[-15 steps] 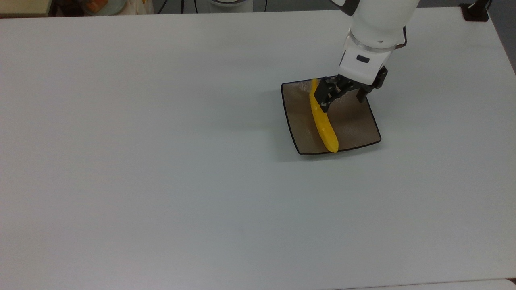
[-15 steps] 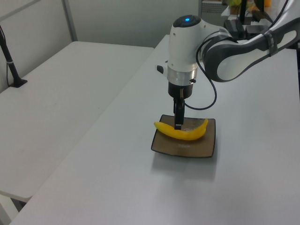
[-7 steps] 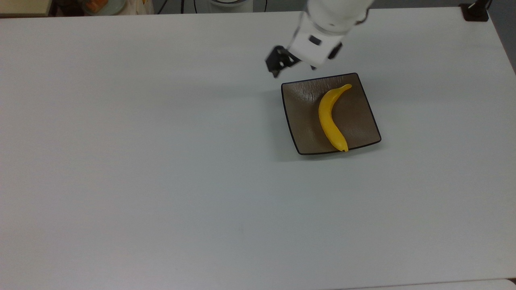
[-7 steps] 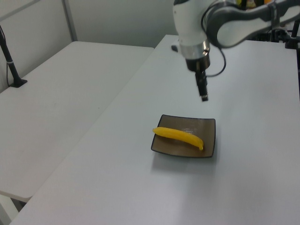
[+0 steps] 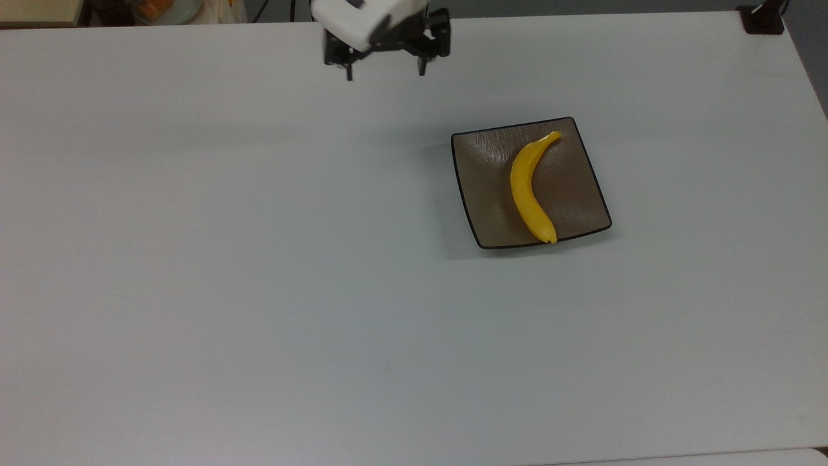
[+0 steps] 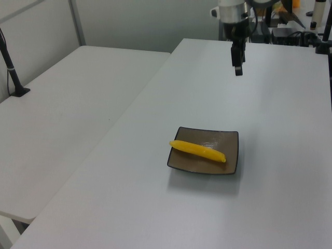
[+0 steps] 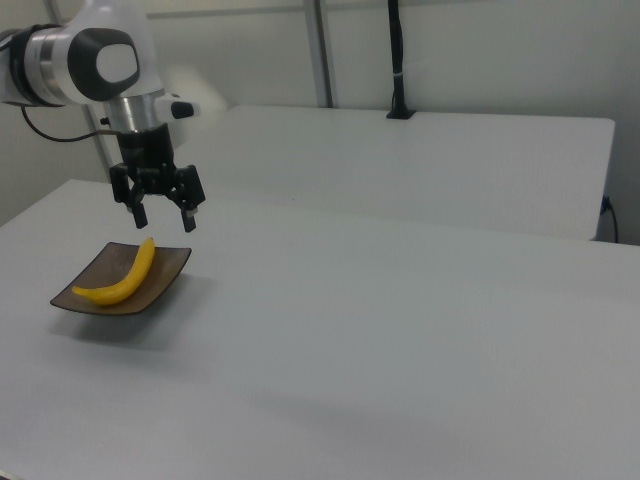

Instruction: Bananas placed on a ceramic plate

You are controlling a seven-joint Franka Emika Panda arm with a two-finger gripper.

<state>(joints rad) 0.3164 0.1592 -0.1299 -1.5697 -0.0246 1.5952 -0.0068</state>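
A bright yellow banana lies curved across the square brown ceramic plate, from its far corner to its near rim. In the left view the banana rests lengthwise on the plate; in the right view the banana sits on the plate at the right view's left. My gripper hangs open and empty above the table, far up and to the top view's left of the plate. It also appears high in the left view and in the right view, fingers spread.
The white table stretches wide around the plate. A second white table stands beside it in the left view. A black post base sits at the top view's far right corner. Clutter lies beyond the far edge.
One second ago my gripper stood over the plate at the banana. It was already open, the banana settled flat on the plate, and the gripper rose and moved away toward the top view's upper left.
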